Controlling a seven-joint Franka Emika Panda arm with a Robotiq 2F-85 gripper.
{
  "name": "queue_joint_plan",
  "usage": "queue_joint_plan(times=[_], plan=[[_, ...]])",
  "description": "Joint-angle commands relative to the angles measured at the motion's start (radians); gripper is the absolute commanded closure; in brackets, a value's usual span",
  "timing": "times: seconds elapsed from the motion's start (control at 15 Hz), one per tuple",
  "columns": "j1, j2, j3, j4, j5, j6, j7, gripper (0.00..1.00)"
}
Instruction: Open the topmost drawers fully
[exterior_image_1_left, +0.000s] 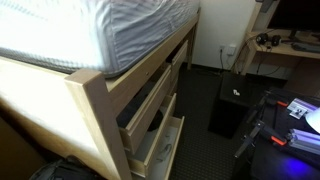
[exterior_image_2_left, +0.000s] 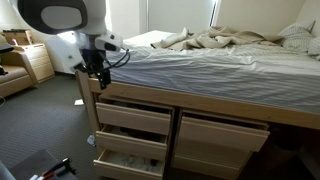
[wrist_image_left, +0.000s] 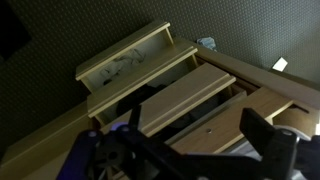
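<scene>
Gripper (exterior_image_2_left: 97, 72) hangs by bed frame corner post (exterior_image_2_left: 92, 100), above the drawer stack; jaws are open. Topmost drawers (exterior_image_2_left: 135, 117) sit under mattress (exterior_image_2_left: 200, 70), the near-post one pulled partway out, the next (exterior_image_2_left: 222, 130) also ajar. Bottom drawer (exterior_image_2_left: 125, 162) out further. Wrist view shows stepped drawers (wrist_image_left: 185, 95) below.

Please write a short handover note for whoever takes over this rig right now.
Hand: hangs at the bed frame corner above the drawers, holding nothing that can be seen; it is open.
Left top drawer: partly pulled out, not fully.
Right top drawer: also only partly out.
Bottom left drawer: pulled out furthest.
Left to do: pull both top drawers fully open.
</scene>
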Motion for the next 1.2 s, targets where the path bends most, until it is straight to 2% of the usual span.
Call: queue_joint_plan(times=[0.0, 0.07, 0.2, 0.27, 0.33, 0.53, 0.67, 0.73, 0.87, 1.13], plan=[[-0.135, 0.02, -0.087, -0.118, -0.01, 0.065, -0.011, 0.0], [-0.154, -0.004, -0.067, -0.195, 0.018, 0.115, 0.037, 0.0], [-0.196, 0.012, -0.08, -0.284, 0.05, 0.191, 0.064, 0.0], [-0.181, 0.151, -0.106, -0.158, 0.071, 0.182, 0.076, 0.0], [-0.175, 0.053, -0.084, -0.184, 0.041, 0.125, 0.05, 0.0], [-0.184, 0.136, -0.093, -0.154, 0.062, 0.159, 0.064, 0.0], [-0.134, 0.178, -0.043, -0.15, 0.114, 0.355, 0.08, 0.0], [-0.115, 0.221, -0.016, -0.149, 0.158, 0.44, 0.136, 0.0], [-0.059, 0.374, 0.003, -0.063, 0.267, 0.601, 0.218, 0.0], [-0.02, 0.583, 0.071, 0.082, 0.357, 0.778, 0.44, 0.0]])
